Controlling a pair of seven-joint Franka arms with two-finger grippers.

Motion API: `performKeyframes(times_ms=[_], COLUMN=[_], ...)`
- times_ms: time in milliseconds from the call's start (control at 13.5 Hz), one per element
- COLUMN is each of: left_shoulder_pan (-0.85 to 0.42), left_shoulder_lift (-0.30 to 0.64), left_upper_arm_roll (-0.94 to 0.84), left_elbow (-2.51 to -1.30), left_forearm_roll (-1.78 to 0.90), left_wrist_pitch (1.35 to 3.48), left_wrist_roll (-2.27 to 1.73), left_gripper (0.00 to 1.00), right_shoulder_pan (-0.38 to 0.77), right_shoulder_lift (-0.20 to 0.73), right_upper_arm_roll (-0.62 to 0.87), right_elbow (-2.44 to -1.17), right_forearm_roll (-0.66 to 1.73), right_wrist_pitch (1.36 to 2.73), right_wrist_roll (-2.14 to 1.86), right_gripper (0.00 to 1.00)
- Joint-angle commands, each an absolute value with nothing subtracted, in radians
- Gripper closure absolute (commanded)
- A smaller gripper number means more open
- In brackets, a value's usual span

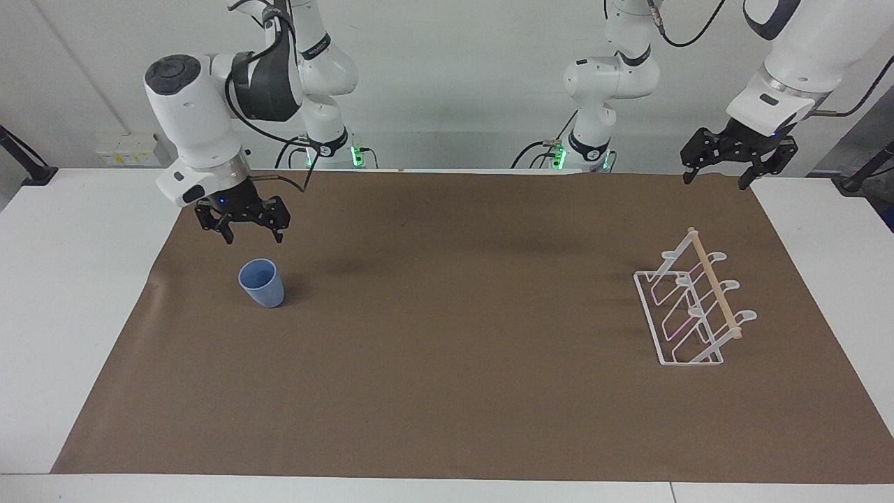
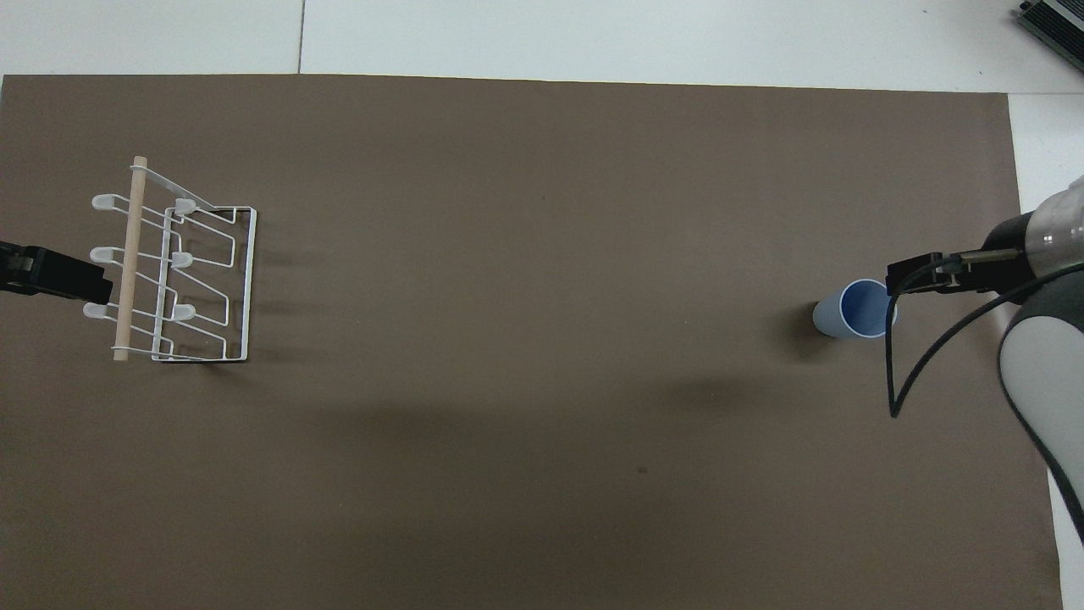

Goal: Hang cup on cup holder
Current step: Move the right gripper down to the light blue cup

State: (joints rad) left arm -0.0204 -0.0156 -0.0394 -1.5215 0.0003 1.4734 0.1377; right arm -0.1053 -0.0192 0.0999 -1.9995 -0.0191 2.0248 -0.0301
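A light-blue cup (image 1: 262, 282) (image 2: 854, 309) stands upright, mouth up, on the brown mat toward the right arm's end of the table. My right gripper (image 1: 253, 238) (image 2: 910, 278) hangs open in the air well above the mat, beside the cup and apart from it, with nothing between its fingers. The white wire cup holder (image 1: 688, 307) (image 2: 174, 271) with its wooden rod stands toward the left arm's end. My left gripper (image 1: 718, 180) waits open in the air over the mat's edge at that end; in the overhead view its tip (image 2: 51, 273) shows beside the holder.
A brown mat (image 1: 447, 391) covers most of the white table (image 1: 70, 279). A black cable (image 2: 923, 373) loops down from the right wrist beside the cup.
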Motion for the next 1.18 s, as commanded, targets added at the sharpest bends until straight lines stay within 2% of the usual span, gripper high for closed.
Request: performKeyframes(times_ms=[0,518,1109], left_shoulder_pan=[-0.021,-0.021,-0.018], left_shoulder_lift=[-0.044,-0.044,-0.044], left_upper_arm_roll=[-0.037,-0.037,-0.037], left_elbow=[-1.552,-1.552,-1.554], left_forearm_roll=[0.006,0.006,0.006], left_wrist_pitch=[1.473,1.476,1.476], left_wrist_roll=[0.141,0.141,0.141], left_gripper=[0.00,0.00,0.00], right_shoulder_pan=[-0.109,-0.098,-0.110], right_shoulder_lift=[0.021,0.060,0.074], right_upper_arm_roll=[0.101,0.100,0.100], right_elbow=[-2.046,-2.143,-2.167], right_forearm_roll=[0.008,0.006,0.006], right_wrist_pitch=[2.072,2.238,2.269], right_wrist_roll=[-0.058,-0.055,-0.057], right_gripper=[0.00,0.00,0.00])
